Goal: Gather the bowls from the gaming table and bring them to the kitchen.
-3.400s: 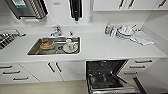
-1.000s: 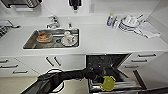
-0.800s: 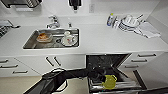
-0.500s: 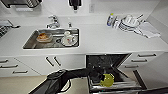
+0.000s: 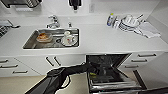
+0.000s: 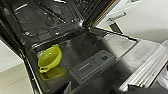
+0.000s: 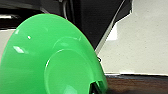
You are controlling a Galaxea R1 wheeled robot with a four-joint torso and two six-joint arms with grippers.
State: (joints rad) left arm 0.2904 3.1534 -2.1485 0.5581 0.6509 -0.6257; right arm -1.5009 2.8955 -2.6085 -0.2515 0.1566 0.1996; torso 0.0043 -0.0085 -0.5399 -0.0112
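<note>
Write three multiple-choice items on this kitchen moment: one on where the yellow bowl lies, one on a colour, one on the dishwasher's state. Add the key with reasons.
1. Where does the yellow bowl lie?
A. in the sink
B. on the inside of the lowered dishwasher door
C. on the countertop by the plates

2. What colour is the bowl that looms large in the right wrist view?
A. green
B. blue
C. red

3. In what state is the dishwasher?
A. shut
B. open, door folded down
C. taken out of the cabinet

Key:
1 B: the left wrist view shows the yellow bowl resting on the dark inner face of the dishwasher door, beside the detergent box; the sink holds other dishes.
2 A: the green bowl is bright green there.
3 B: in the head view the dishwasher gapes below the countertop, with the left arm reaching into it.
</note>
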